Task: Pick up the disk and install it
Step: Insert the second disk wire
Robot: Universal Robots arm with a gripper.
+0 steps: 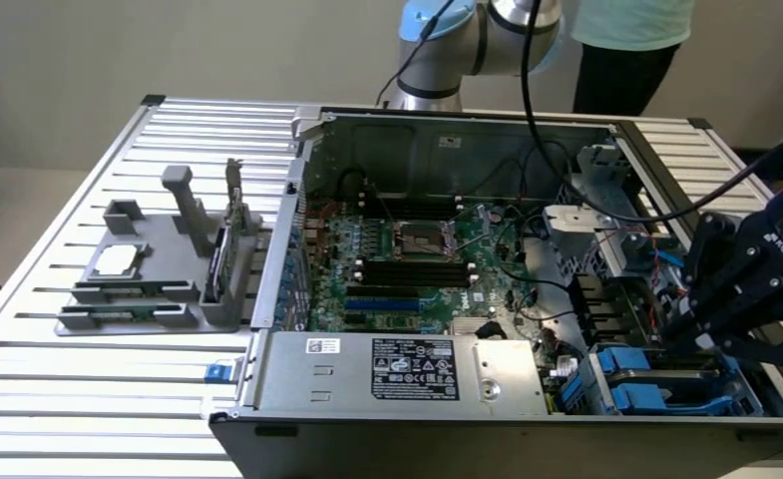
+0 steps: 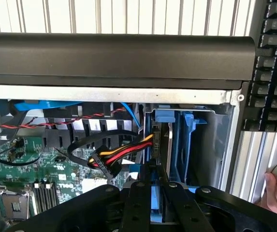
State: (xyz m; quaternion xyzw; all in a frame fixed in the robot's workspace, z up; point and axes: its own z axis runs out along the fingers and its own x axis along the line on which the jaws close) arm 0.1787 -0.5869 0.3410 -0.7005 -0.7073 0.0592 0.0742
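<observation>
the claw (image 2: 159, 200) is squeezed onto the disk (image 2: 158, 205) (blue frame), holding it on edge above the blue slot (image 2: 177, 145) at the computer case's (image 1: 364, 414) five o'clock corner, so it lines up.

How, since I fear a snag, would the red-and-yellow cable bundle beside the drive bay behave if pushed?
The cable bundle probably bends aside easily: it hangs in a loose curve. Its black connector looks rigid, so it may catch. Likely light, being thin wires.
</observation>
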